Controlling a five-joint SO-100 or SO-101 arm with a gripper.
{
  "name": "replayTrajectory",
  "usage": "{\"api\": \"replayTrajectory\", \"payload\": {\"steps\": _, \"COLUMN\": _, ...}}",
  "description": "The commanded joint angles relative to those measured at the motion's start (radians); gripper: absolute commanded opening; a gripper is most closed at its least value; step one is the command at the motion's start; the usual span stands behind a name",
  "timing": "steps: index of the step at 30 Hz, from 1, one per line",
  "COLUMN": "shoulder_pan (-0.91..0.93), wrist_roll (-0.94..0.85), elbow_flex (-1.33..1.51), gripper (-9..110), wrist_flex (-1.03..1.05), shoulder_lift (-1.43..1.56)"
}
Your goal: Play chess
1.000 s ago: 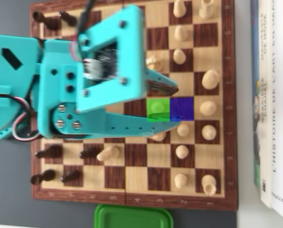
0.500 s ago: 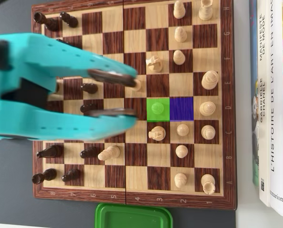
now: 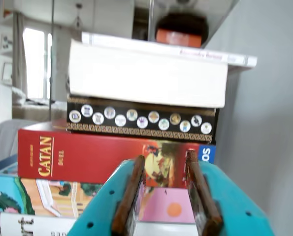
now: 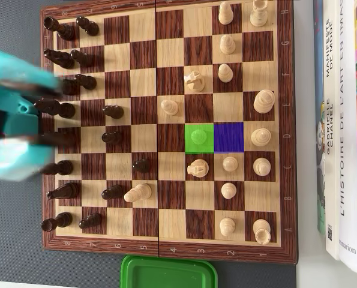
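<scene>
Your gripper (image 3: 167, 191) hangs empty, jaws apart, raised level and facing a stack of books (image 3: 136, 147). Overhead, your blurred teal arm (image 4: 13, 120) sits at the chessboard's (image 4: 166, 252) left edge, a green-tinted pawn (image 4: 198, 137) well to its right.

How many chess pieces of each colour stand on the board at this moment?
Light pieces: 16, one of them on the green-highlighted square
Dark pieces: 16, a few at the left edge partly behind the blurred arm
Total: 32
</scene>
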Motion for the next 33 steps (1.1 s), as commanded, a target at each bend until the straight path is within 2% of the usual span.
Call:
{"api": "replayTrajectory", "payload": {"steps": 1, "shoulder_pan": 0.006, "wrist_roll": 0.009, "elbow_flex": 0.029, "gripper": 14, "wrist_flex": -0.078, "shoulder_lift": 0.080}}
{"api": "replayTrajectory", "payload": {"steps": 7, "shoulder_pan": 0.000, "wrist_roll": 0.018, "elbow_flex": 0.126, "gripper": 14, "wrist_flex": -0.140, "shoulder_lift": 0.287}}
{"api": "replayTrajectory", "payload": {"steps": 11, "shoulder_pan": 0.000, "wrist_roll": 0.100, "elbow_flex": 0.181, "gripper": 14, "wrist_flex": -0.161, "shoulder_lift": 0.413}}
{"api": "replayTrajectory", "payload": {"steps": 29, "shoulder_pan": 0.000, "wrist_roll": 0.118, "elbow_flex": 0.215, "gripper": 13, "wrist_flex": -0.842, "shoulder_lift": 0.399}}
{"api": "replayTrajectory", "payload": {"steps": 33, "shoulder_pan": 0.002, "wrist_roll": 0.117, "elbow_flex": 0.216, "gripper": 13, "wrist_flex": -0.920, "shoulder_lift": 0.399}}
